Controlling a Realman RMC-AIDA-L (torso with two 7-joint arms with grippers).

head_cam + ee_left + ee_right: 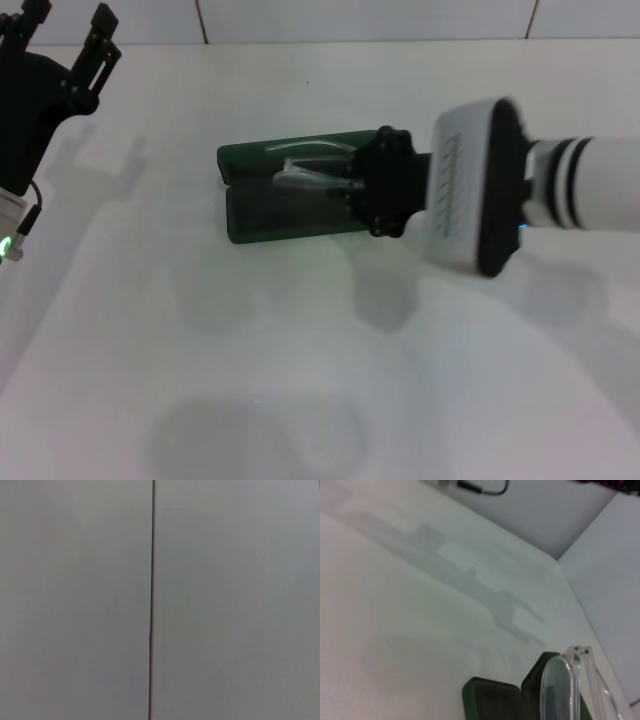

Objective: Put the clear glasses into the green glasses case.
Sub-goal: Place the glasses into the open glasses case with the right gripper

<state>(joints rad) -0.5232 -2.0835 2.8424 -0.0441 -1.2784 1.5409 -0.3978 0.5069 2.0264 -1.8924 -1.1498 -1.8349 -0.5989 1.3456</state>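
Note:
The green glasses case [270,215] lies open in the middle of the white table, its two halves side by side. My right gripper [352,185] reaches in from the right over the case's right end and is shut on the clear glasses [300,177], which hang just above the open case. The right wrist view shows the clear glasses [561,687] close up, with a lens and an arm over the dark green case [490,700]. My left gripper [65,28] is parked high at the far left, fingers apart and holding nothing.
The white table [300,380] stretches in front of and left of the case. A pale wall runs along the back edge. A black cable [487,487] hangs by the left arm. The left wrist view shows only wall panels with a seam [151,600].

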